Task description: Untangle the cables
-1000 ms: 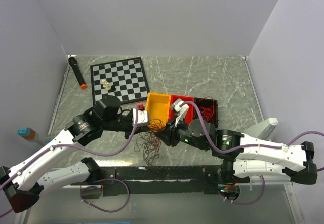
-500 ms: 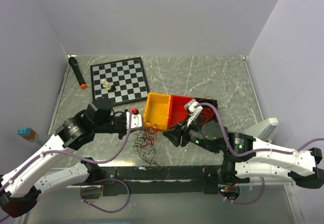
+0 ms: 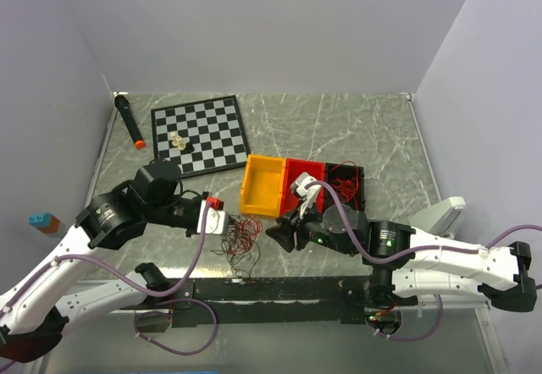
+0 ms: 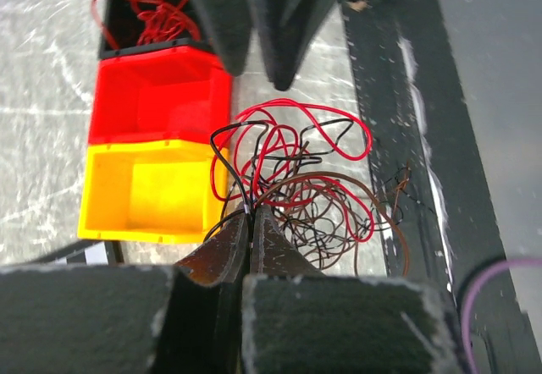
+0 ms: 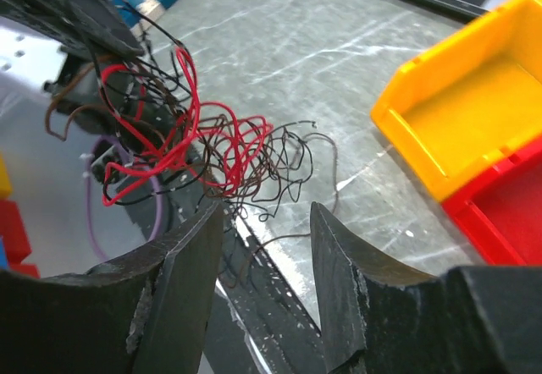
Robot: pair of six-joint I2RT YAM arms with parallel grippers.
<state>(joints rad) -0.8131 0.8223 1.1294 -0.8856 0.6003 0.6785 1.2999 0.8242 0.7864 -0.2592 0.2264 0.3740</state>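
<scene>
The cables (image 3: 241, 240) are a hand-sized tangle of thin red, black and brown wires hanging from my left gripper above the marble table, just in front of the yellow bin (image 3: 264, 186). My left gripper (image 3: 222, 222) is at the tangle's left edge. In the left wrist view it (image 4: 250, 215) is shut, with a few black strands of the cables (image 4: 296, 179) pinched at its tips. My right gripper (image 3: 278, 234) is on the tangle's right side. It (image 5: 267, 211) stands open, just short of the cables (image 5: 212, 150), with only a loose brown strand lying across the gap.
A red bin (image 3: 303, 179) and a black bin (image 3: 345, 184) holding more red wires sit to the right of the yellow one. A chessboard (image 3: 199, 134) with a few pieces and a black marker (image 3: 128, 120) lie at the back left. A black rail (image 3: 271, 294) runs along the near edge.
The right gripper has opened and let go of the tangle. The left gripper has drawn back to the left and towards the near edge, dragging the cables with it.
</scene>
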